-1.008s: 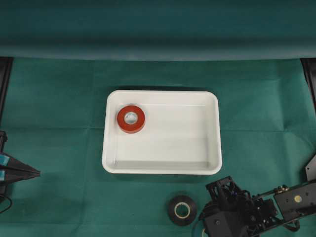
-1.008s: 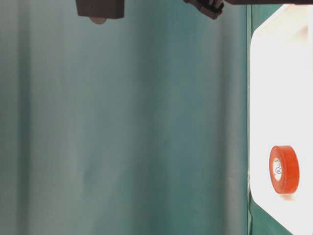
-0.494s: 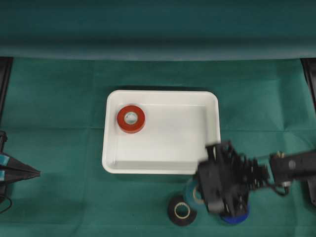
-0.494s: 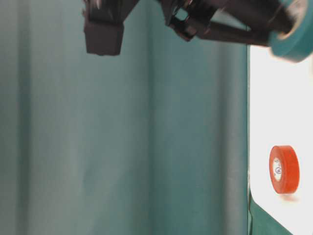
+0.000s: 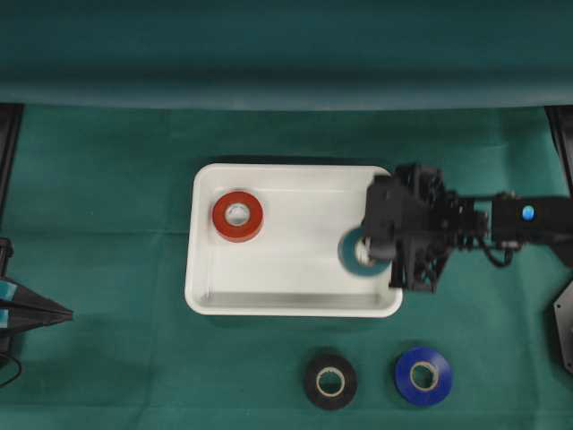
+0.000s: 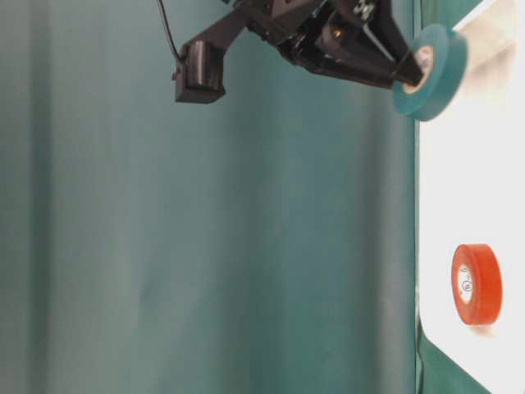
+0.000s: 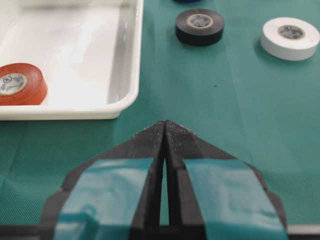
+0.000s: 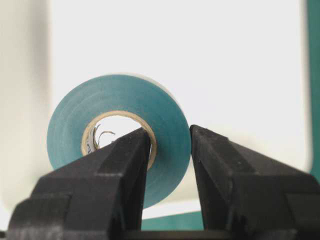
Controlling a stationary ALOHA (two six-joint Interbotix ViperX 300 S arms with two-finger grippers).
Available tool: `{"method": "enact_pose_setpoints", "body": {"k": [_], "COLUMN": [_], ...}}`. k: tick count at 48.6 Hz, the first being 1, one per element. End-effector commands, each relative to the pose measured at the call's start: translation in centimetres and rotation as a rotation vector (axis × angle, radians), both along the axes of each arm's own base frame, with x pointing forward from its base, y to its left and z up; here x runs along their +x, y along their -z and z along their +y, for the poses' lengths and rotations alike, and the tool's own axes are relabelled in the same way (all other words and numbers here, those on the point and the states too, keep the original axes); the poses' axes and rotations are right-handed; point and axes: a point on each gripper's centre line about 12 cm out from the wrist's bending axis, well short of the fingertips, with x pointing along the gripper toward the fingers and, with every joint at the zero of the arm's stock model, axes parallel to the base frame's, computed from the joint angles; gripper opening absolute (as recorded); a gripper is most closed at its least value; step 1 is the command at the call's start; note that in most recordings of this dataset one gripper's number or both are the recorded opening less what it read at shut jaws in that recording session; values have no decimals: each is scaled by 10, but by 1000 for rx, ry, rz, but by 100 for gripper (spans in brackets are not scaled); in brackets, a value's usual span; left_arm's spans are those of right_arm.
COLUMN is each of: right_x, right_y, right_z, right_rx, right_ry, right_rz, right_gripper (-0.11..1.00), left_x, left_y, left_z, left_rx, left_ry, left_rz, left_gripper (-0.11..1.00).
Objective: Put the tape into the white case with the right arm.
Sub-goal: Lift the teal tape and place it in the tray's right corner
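Your right pincer (image 8: 167, 150) is clamped on the teal roll of tape (image 5: 356, 254), one finger through its cardboard core and one on the outer wall. The roll hangs above the shallow white rectangular plastic case (image 5: 295, 305), at its 4 o'clock corner. A red roll of tape (image 5: 237, 216) lies flat inside at the case's 10 o'clock. On the green cloth surface (image 5: 107, 224), a black roll (image 5: 329, 382) and a blue roll (image 5: 423, 375) sit at about 5 o'clock of the case. Your left pincer (image 7: 165, 131) is fully closed, holding nothing.
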Motion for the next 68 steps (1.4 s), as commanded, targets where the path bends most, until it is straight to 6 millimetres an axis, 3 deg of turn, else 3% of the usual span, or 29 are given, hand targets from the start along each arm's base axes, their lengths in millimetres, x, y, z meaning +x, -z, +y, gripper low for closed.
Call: {"method": "enact_pose_setpoints", "body": {"k": [1,25,48,53,63,68], "right_x": [0,-2,-6,-6,-9,-11], "right_y": [-9,1,6,6,11,14], "right_z": [-12,-41,-40,-40,-38,-37], "right_rx": [-15,-54,-48,-52,-53,-48], "right_ry": [28,61,66,61,49,48], "right_rz": [-41,-42,-16,-16,-17,-13], "right_gripper": [0,0,1,20,79,83], "left_x": [1,1,1,1,1,1], "left_y": [-6,-6,-6,-6,-6,-6], "left_z": [0,0,0,0,0,0], "left_rx": [-2,-2,-2,1,0,-2], "left_ry": [1,1,1,1,1,1], "left_rz": [-15,-15,-15,-14,-15,-15], "left_gripper": [0,0,0,0,0,0]}}
